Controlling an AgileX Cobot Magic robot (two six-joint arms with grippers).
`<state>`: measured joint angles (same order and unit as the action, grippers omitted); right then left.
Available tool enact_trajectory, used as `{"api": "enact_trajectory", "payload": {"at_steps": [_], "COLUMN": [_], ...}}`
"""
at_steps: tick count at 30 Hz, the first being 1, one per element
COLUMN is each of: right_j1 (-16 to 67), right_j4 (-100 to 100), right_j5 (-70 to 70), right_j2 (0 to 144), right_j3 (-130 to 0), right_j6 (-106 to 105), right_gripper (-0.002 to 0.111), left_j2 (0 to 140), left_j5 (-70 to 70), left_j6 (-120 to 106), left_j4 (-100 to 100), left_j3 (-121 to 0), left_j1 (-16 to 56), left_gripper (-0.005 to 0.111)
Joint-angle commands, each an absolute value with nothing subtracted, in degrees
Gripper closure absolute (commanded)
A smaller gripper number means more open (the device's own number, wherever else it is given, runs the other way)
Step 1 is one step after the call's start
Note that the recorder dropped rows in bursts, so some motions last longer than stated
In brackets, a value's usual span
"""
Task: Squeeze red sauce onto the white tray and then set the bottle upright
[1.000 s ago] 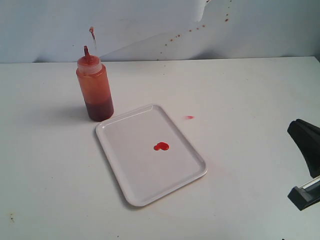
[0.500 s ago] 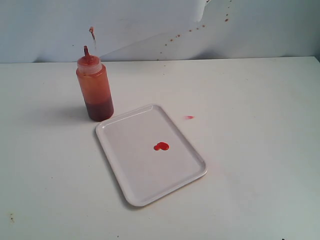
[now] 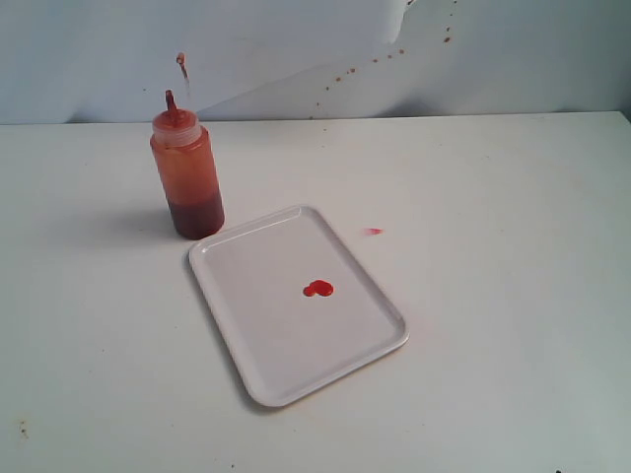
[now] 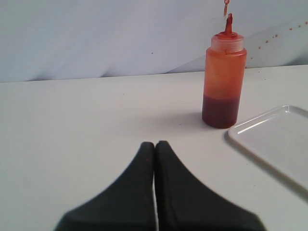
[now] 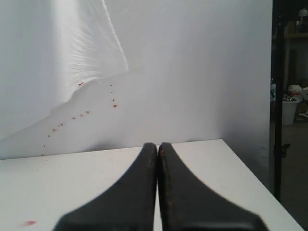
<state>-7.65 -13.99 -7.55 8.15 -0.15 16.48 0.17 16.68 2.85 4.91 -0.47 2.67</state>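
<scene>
Bottle (image 3: 186,177) stands upright on the white table (image 3: 493,177), just beside the tray's far left corner, apart from it or barely so; cannot tell if they touch. The bottle holds dark red sauce in its lower part only. Above that the walls are orange-tinted and smeared. Red nozzle (image 3: 170,101) points up, uncapped. Cap (image 3: 181,61) hangs above it on a thin tether.

Tray (image 3: 256,266) lies flat on the table, turned at an angle to the table edge, low rim all round. It holds 1 small glossy double blob of sauce (image 3: 316,289), near the middle and slightly toward the right long edge. The rest of the tray's surface shows plain white.

1 tiny pinkish-red speck (image 3: 373,231) sits on the table off the tray's right side, near its far end, not touching the rim.

Pale backdrop (image 3: 296,49) behind the table has a scatter of small reddish-brown spots (image 3: 345,74).

Left gripper (image 4: 154,144): jaws pressed together, gripping nothing, well above bare table. It faces the bottle, well apart from it, with 1 tray corner in its wrist view.

Right gripper (image 5: 157,145): jaws pressed together, gripping nothing, over the table and facing the backdrop. The speck shows in its wrist view.

Neither gripper appears in the exterior view.
</scene>
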Motion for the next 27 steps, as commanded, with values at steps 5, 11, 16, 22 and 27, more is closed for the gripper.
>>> {"api": "enact_trajectory", "payload": {"at_steps": [5, 11, 16, 22, 27], "right_j1": [-8.1, -8.1, -8.1, -8.1, -8.1], "right_j4": [-13.5, -12.4, -10.4, -9.2, -2.8], "right_j5": [3.5, 6.3, 7.0, 7.6, 9.3], "right_j2": [0.2, 0.2, 0.0, 0.0, 0.0], "right_j3": [0.0, 0.0, 0.0, 0.0, 0.0], "right_j6": [17.2, 17.5, 18.9, 16.1, 5.2], "right_gripper": [0.108, 0.108, 0.108, 0.108, 0.108], "left_j2": [0.0, 0.0, 0.0, 0.0, 0.0], "left_j5": [16.4, 16.4, 16.4, 16.4, 16.4], "left_j6": [2.8, 2.8, 2.8, 2.8, 2.8], "left_j4": [4.5, 4.5, 4.5, 4.5, 4.5], "left_j3": [0.0, 0.0, 0.0, 0.0, 0.0], "left_j1": [3.0, 3.0, 3.0, 3.0, 3.0], "left_gripper": [0.107, 0.107, 0.107, 0.107, 0.107]}}
